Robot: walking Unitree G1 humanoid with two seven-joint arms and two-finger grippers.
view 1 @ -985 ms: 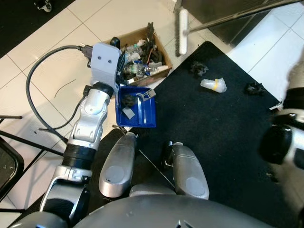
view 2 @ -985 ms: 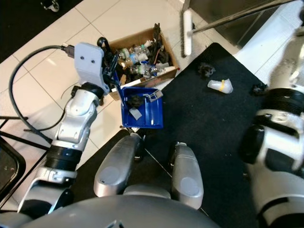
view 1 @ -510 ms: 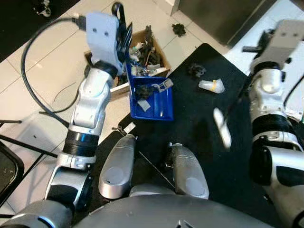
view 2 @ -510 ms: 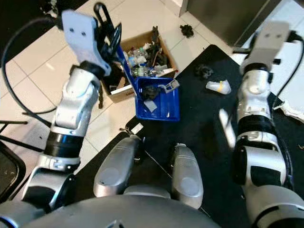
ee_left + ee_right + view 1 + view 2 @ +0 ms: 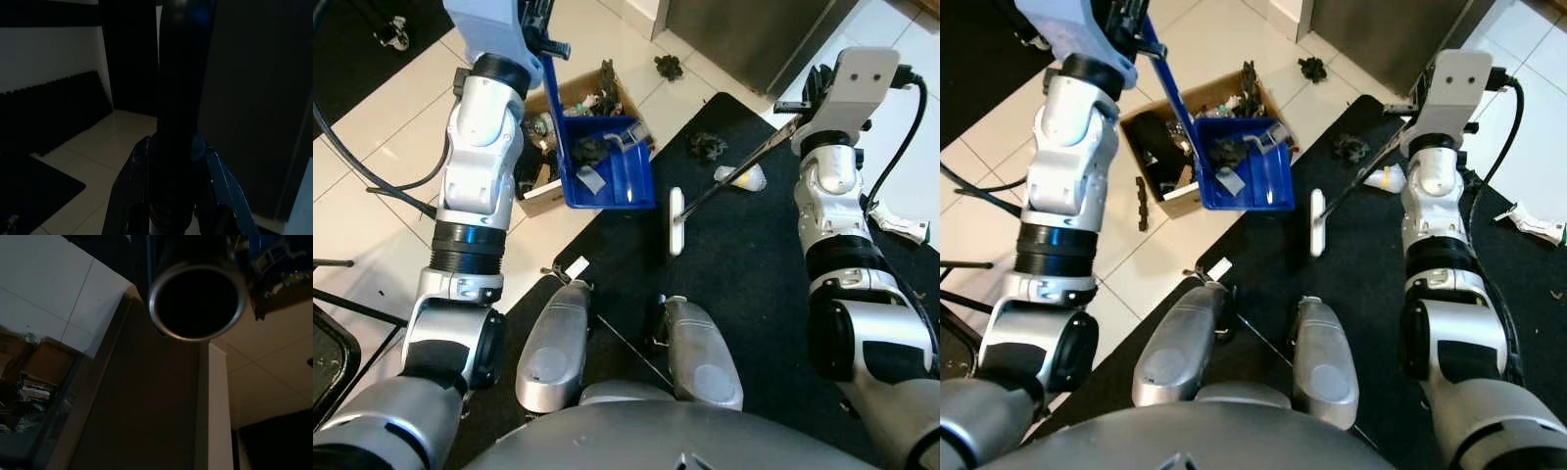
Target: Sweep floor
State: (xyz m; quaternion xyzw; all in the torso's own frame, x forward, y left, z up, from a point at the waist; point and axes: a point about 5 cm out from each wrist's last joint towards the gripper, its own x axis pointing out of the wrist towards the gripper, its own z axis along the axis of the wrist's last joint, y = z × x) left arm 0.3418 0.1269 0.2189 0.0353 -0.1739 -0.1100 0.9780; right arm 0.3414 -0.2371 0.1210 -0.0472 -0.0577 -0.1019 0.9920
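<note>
Nearest the camera, bottom centre of the frame, are the robot's two silver thighs, standing on a black mat (image 5: 754,294) that runs up the right half.

Just past the knees, mid-frame, the white broom head (image 5: 674,220) rests on the mat. Its thin dark handle (image 5: 734,174) slants to the upper right into the right tool (image 5: 800,98). That one looks clamped on the handle, though its fingers are tucked behind the wrist housing. The right wrist view stares straight down the open end of the metal pole. My guess is the head sits low and angled so it can drag debris toward the pan.

Left of that, the blue dustpan (image 5: 607,171) is held up off the floor, already carrying some dark scraps and bits of white. The left tool (image 5: 536,29), top left, is closed around the pan's long handle (image 5: 1167,83). The left wrist view shows a dark shaft pinched between its fingers.

Further back, a crumpled white plastic piece (image 5: 742,177) and a dark clump (image 5: 707,145) lie on the mat beyond the broom, so sweeping isn't finished. Another clump (image 5: 668,67) sits on the white tiles near a dark cabinet. A cardboard box (image 5: 1197,137) full of junk crowds the pan's side, and a white scrap (image 5: 1533,220) lies at the right edge.
</note>
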